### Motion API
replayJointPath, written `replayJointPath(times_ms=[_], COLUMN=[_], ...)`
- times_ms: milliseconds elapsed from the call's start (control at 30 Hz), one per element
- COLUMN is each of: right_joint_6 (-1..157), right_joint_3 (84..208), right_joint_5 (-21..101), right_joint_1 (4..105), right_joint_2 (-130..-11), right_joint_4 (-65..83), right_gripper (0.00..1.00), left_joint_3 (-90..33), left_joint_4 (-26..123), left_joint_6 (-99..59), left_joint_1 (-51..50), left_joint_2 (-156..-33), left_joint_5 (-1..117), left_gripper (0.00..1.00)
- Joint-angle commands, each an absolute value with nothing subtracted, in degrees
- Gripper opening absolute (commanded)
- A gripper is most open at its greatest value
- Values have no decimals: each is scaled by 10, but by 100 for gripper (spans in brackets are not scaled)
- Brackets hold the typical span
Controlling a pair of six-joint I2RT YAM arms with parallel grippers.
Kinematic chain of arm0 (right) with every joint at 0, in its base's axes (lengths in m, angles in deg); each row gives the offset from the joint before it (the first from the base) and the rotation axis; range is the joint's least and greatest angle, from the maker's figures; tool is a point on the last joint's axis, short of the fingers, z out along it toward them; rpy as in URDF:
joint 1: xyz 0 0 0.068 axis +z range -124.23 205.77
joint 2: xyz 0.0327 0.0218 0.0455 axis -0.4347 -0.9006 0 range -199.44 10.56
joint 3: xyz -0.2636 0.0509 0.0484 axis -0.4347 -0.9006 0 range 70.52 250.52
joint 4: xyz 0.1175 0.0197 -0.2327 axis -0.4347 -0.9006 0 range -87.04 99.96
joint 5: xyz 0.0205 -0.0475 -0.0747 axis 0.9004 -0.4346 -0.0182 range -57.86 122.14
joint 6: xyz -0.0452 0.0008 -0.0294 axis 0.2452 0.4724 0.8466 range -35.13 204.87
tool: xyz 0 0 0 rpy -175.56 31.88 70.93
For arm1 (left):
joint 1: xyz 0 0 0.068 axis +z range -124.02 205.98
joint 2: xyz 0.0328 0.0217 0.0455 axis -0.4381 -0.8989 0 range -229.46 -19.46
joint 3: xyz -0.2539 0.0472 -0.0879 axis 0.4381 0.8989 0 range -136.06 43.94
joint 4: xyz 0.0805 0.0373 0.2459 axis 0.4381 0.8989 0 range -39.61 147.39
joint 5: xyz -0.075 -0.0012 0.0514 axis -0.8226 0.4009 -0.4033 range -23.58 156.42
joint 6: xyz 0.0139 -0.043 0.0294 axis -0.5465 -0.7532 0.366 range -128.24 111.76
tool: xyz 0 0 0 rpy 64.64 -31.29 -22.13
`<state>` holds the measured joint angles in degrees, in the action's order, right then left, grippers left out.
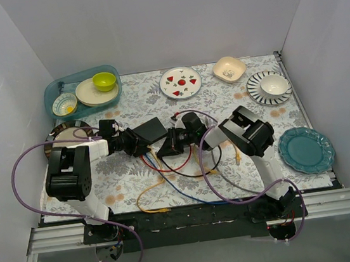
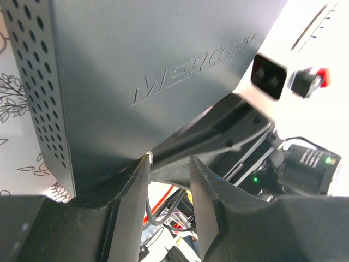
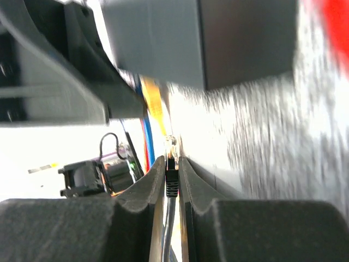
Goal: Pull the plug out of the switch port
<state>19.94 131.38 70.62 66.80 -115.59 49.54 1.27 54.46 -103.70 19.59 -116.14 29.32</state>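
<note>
The switch point(image 1: 149, 131), a flat dark grey box, lies mid-table. In the left wrist view point(image 2: 136, 71) its top fills the upper left and middle of the frame, lettered MERCURY. My left gripper point(image 1: 128, 143) is at its left corner. Its jaws point(image 2: 169, 164) stand apart with nothing between them, and the left finger point(image 2: 131, 202) rests against the switch's corner. My right gripper point(image 1: 169, 146) is at the switch's front edge, shut point(image 3: 172, 161) on a black-booted plug point(image 3: 172, 183). The plug's clear tip shows a little short of the switch point(image 3: 218, 38).
Yellow, blue, red and black cables point(image 1: 168, 183) loop across the near table. A teal tray point(image 1: 52, 95) with bowls is back left. A red-printed plate point(image 1: 180, 82), a beige bowl point(image 1: 229, 68), a striped plate point(image 1: 254, 89) and a teal plate point(image 1: 306, 149) lie behind and right.
</note>
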Motion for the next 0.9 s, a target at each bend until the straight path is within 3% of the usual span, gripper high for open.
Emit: replayJointPath(times_ms=[0,267,467,667,767,867], right_joint_6=[255,491,534,560,563,550], right_joint_3=[1243,1270,1260,1252,1261,1262], right_joint_5=[670,432,309,180,231,304], right_joint_1=[646,579,506,460,448,463], right_joint_2=[-1059,-788,-645,-609,-626,-627], right_joint_4=[452,111,24,-66,-70,-32], right_gripper=[1,1,1,1,45,58], left_joint_3=[9,4,13,21,9,-9], left_joint_4=[563,573,577,578,586,596], left_joint_6=[-1026,-1012,-1017,-1025,-1028,-1027], left_joint_1=[198,210,213,215,218,222], left_joint_2=[-1156,-1068,-1060,-1052,-1047,-1044], left_joint_5=[358,364,373,392,395,399], left_gripper=[36,37,37,37,38,38])
